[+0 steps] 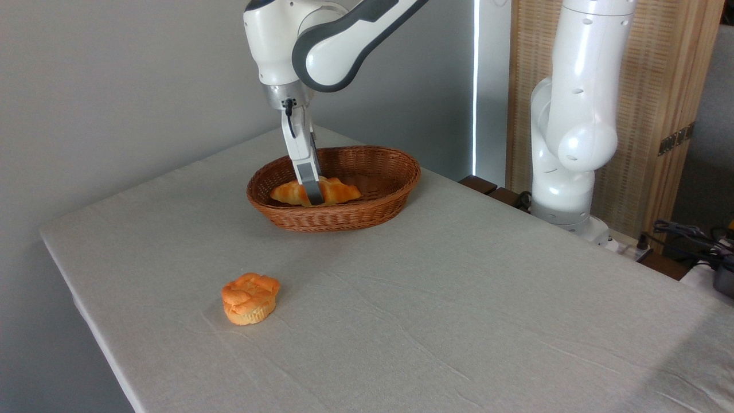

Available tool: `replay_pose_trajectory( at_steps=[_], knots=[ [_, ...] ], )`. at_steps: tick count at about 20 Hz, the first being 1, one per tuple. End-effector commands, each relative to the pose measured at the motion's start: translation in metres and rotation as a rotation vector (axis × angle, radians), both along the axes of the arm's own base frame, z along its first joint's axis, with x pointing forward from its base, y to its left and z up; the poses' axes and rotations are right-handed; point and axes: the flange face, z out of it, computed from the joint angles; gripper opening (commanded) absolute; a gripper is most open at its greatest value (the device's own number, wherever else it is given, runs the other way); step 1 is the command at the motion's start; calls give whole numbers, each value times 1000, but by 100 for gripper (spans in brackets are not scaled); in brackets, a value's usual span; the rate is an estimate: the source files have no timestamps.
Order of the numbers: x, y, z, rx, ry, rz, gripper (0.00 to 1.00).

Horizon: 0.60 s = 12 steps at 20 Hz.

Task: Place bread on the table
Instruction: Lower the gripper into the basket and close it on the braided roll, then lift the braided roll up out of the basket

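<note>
text: none legible | labels: none | brands: none | numbers: none | signs: none

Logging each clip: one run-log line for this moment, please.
gripper: down at bread | bread: in basket | grip: unclear | bun: on table

We could not tell whether the gripper clasped the bread (pixel 338 192), its near finger hiding the loaf's middle, the basket (pixel 338 217) rim masking its underside.
</note>
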Motion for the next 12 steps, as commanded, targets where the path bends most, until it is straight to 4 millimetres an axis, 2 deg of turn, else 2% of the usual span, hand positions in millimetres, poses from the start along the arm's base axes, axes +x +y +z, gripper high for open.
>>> replay_pose_trajectory(
  at_steps=[1,6,8,9,11,12],
  knots=[
    [-1,-1,-3,-21,0,-3,27],
    [0,0,-3,-19,0,-4,26],
    [3,2,2,-26,-6,7,26],
    [5,3,9,-33,-16,14,26],
    [7,-1,35,-21,13,31,27],
    [9,-5,65,-3,43,34,27]
  ],
)
